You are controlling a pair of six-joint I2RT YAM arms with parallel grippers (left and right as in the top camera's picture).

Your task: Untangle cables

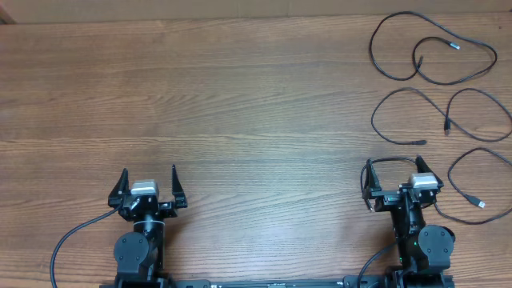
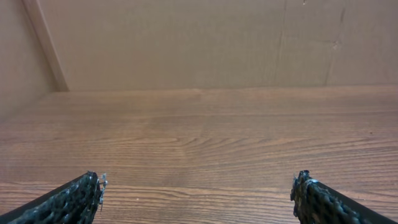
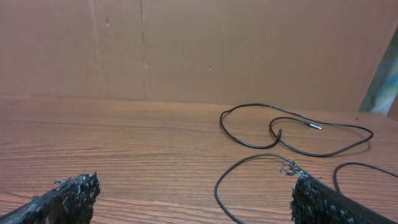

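Overhead view: thin black cables point(image 1: 448, 120) lie loosely looped on the table's point(image 1: 240, 96) far right, likely light, limp and best pinched mid-strand, while left fingers point(image 2: 65, 202) and right fingers point(image 3: 65, 198) gape wide, empty.

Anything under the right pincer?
One cable loops across the table between the right pincer's open fingers. Where it passes behind a finger, its course is hidden.
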